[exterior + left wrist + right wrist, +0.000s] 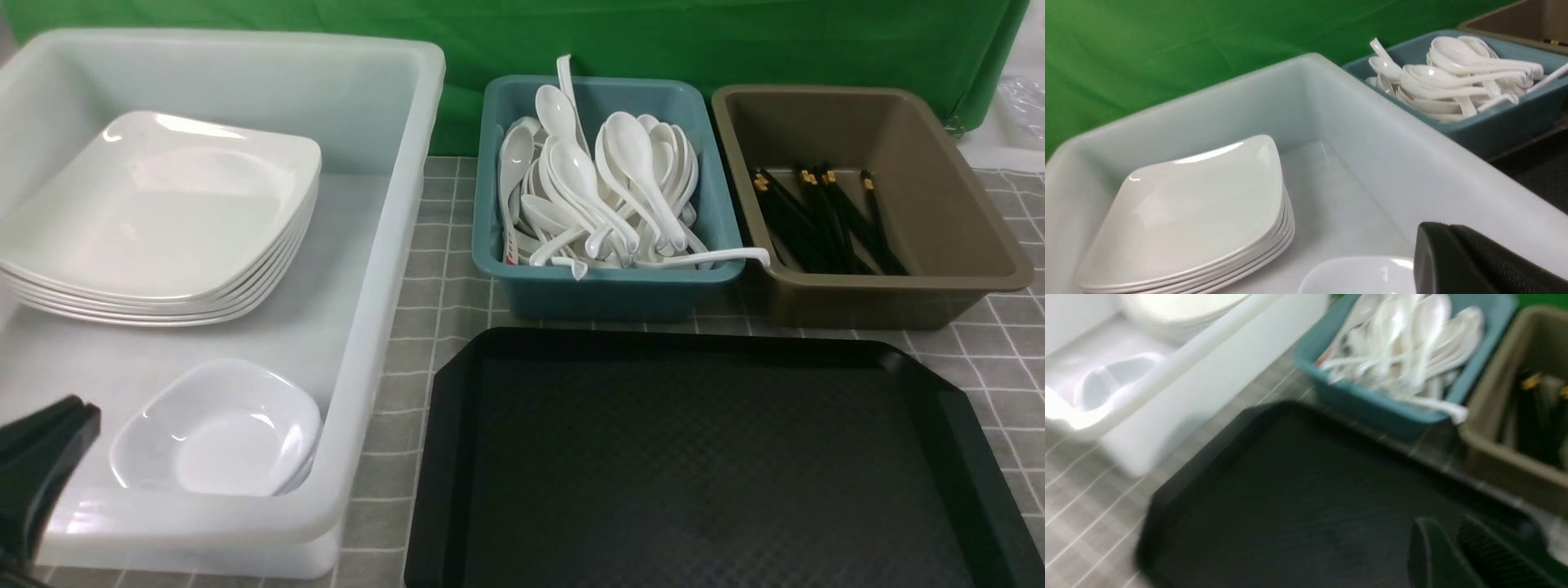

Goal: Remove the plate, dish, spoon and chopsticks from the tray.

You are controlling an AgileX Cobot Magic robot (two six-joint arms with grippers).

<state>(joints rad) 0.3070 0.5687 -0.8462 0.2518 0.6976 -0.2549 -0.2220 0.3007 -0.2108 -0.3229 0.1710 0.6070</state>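
I see the tray (718, 465) lying bare on the worktop (441, 269), its long axis running left to right across my front view, directly before me. The plate (163, 204) tops a stack of like plates at the far end of a white translucent bin (367, 269) to the tray's left, one corner pointing away from me. The dish (220, 429) sits in the near end of that same bin, nested on another one. Behind the tray stands a teal tub (604, 282) heaped with white spoons (604, 188); most handles point toward me, and one handle hangs over the tub's right rim. Just beside it a brown tub (914, 278) holds the chopsticks (824, 216), long axes running near to far, gold-banded ends away from me. I can read no writing anywhere; a red mark on one spoon is too small to make out.

My left gripper (49, 441) hovers at the bin's near left corner, beside the dish; its jaws look pressed together. My right gripper (1457, 547) shows only in its blurred wrist view, above the tray's surface, jaws slightly parted and holding nothing.
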